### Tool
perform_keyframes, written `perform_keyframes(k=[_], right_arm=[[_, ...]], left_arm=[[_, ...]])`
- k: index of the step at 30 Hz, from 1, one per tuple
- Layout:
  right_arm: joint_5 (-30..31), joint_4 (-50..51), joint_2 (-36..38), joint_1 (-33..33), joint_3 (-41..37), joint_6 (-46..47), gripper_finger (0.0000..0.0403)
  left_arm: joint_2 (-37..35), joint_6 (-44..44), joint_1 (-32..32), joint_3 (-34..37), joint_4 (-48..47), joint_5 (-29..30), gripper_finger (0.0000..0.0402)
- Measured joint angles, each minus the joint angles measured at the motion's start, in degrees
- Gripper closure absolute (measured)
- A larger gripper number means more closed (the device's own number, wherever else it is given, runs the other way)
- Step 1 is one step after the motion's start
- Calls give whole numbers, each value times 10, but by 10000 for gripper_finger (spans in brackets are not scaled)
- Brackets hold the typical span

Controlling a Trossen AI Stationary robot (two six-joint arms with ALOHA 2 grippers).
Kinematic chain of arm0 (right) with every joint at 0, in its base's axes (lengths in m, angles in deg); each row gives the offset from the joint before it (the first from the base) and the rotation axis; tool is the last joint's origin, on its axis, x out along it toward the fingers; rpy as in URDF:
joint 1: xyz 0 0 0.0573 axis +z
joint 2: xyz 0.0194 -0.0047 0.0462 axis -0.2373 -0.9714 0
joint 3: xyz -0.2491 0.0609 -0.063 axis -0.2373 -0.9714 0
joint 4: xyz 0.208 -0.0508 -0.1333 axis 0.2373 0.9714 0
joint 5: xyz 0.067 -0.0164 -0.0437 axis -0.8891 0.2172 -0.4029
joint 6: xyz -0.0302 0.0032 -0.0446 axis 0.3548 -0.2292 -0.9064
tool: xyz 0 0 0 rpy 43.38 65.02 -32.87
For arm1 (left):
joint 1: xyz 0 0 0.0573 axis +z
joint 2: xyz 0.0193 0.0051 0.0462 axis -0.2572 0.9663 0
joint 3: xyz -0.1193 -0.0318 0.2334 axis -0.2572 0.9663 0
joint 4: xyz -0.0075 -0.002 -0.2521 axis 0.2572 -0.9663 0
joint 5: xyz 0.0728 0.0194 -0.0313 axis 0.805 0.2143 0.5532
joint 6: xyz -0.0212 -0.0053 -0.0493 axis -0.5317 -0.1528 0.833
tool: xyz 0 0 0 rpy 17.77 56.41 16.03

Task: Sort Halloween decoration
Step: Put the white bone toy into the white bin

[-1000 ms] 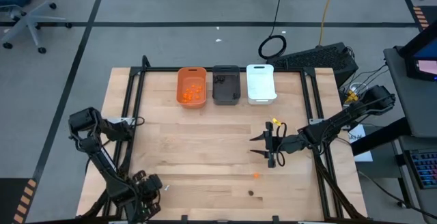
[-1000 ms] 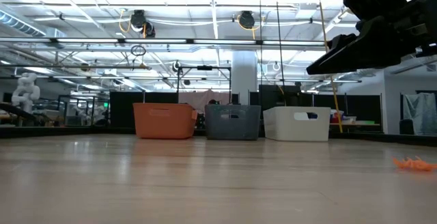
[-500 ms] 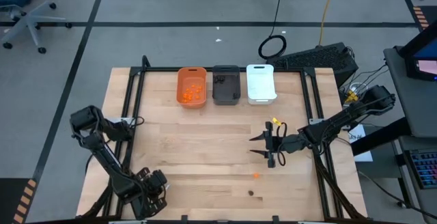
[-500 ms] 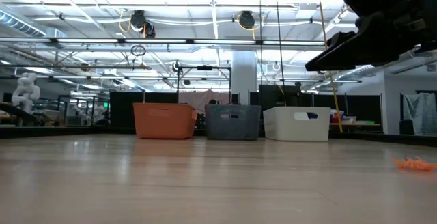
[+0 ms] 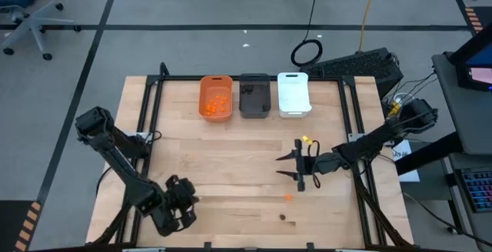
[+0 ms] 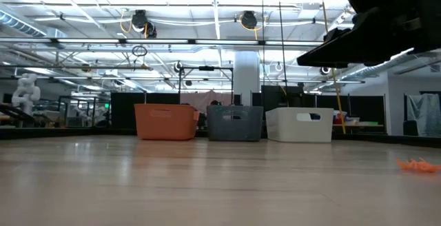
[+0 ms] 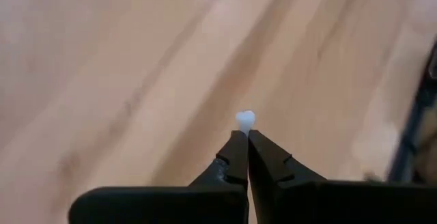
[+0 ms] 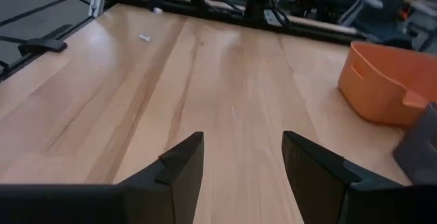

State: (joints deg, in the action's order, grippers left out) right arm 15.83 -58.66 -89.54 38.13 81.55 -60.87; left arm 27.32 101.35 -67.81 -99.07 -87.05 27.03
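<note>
My left gripper (image 5: 187, 200) is over the table's near left part, shut on a tiny white decoration piece (image 7: 244, 119). My right gripper (image 5: 287, 167) hovers open over the right half of the table, nothing between its fingers (image 8: 242, 142); its dark fingers also show in the low view (image 6: 324, 50). An orange piece (image 5: 288, 197) and a dark lump (image 5: 282, 217) lie on the wood near the front edge. The orange piece (image 6: 417, 164) also shows in the low view. My left gripper pinches the white piece between its two fingertips (image 7: 239, 145). Only the piece's rounded end (image 7: 245, 118) pokes out past the tips. The fingers slant downward at the table, and the piece is lifted clear of the wood.
An orange bin (image 5: 216, 97), a dark grey bin (image 5: 254, 94) and a white bin (image 5: 293, 93) stand in a row at the far edge. Another small white bit (image 8: 144, 37) lies on the wood. A black frame rail (image 5: 146, 121) runs along each side.
My left gripper has risen and gone from the near left corner toward the table's right, staying shut. My right gripper has tipped its fingers up a little, still open in the same place.
</note>
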Motion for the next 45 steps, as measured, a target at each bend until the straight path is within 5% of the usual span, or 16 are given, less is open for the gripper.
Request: perform_keyframes(k=[10, 21, 28, 34, 39, 45], right_arm=[[-48, -269, -192, 0, 17, -123, 220], [-20, -269, -365, 6, 173, -275, 220], [49, -275, -372, 36, 206, -428, 205], [94, -293, -341, 54, 207, -503, 134], [107, -357, -337, 62, 207, -593, 78], [95, -416, -337, 57, 217, -703, 76]], left_arm=[[-1, -158, 92, 0, 49, 64, 401], [-1, -331, 169, 0, 254, 77, 401], [-1, -406, 192, 0, 357, 77, 401], [-1, -429, 199, 0, 401, 77, 401], [-1, -434, 200, 0, 431, 77, 401], [-1, -435, 200, 0, 471, 74, 401]])
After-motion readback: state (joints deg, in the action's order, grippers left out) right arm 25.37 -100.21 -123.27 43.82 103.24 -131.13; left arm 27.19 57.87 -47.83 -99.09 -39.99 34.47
